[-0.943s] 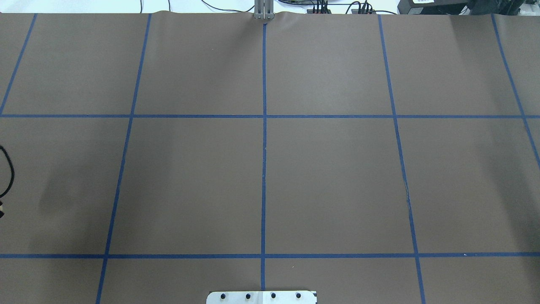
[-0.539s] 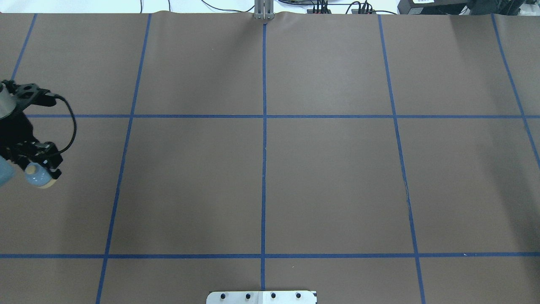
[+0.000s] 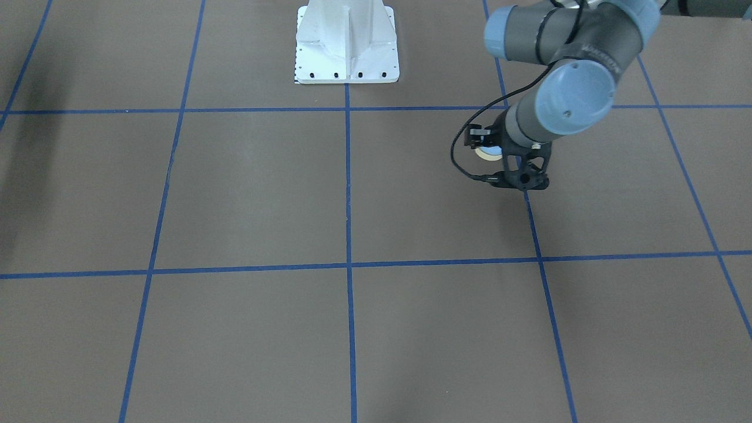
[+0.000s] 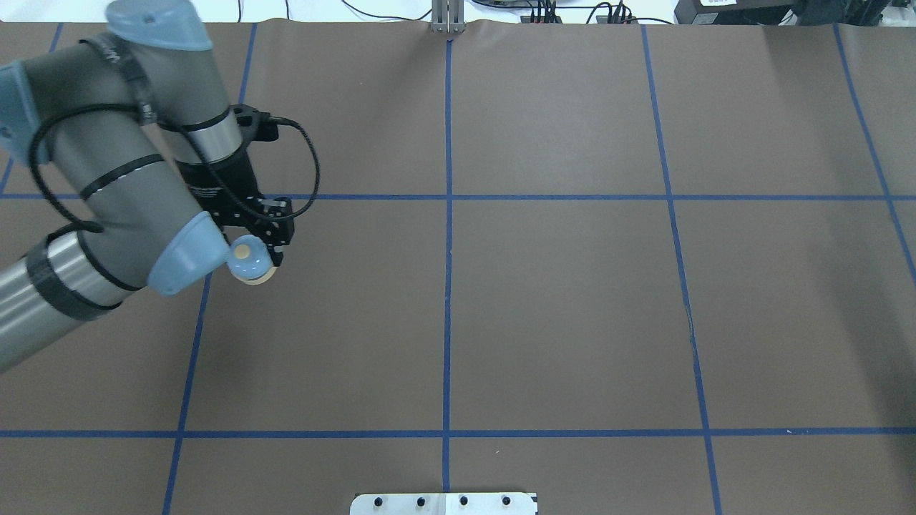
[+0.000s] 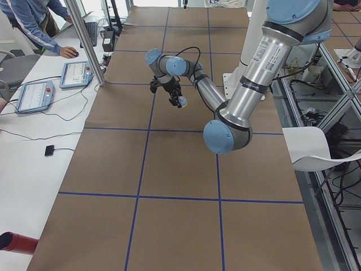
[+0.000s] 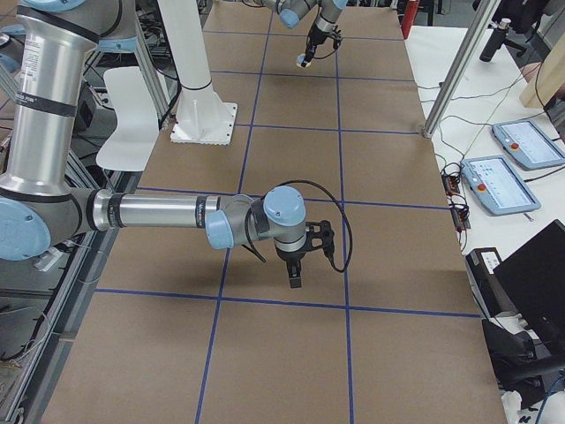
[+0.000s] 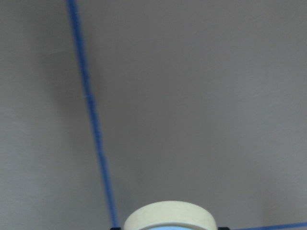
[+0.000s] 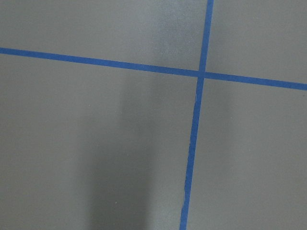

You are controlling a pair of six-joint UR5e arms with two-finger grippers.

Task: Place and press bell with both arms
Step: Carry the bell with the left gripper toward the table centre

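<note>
My left gripper [image 4: 266,250] is shut on the bell [image 4: 247,263], a small light-blue dome with a cream button and cream base. It holds the bell well above the brown table, left of centre, beside a blue tape line. The bell also shows in the front view [image 3: 489,154], the left side view [image 5: 182,102] and the left wrist view [image 7: 168,218]. My right gripper [image 6: 296,279] shows only in the right side view, well above the table's right end. I cannot tell if it is open or shut.
The white bolted pedestal [image 3: 346,47] stands at the robot's edge of the table. Blue tape lines [image 4: 448,250] divide the brown cover into squares. Teach pendants [image 6: 499,184] and a metal post [image 5: 84,39] stand on the operators' side.
My left arm has come in from the left edge with the bell in its gripper. It has moved right and a little toward the far side.
</note>
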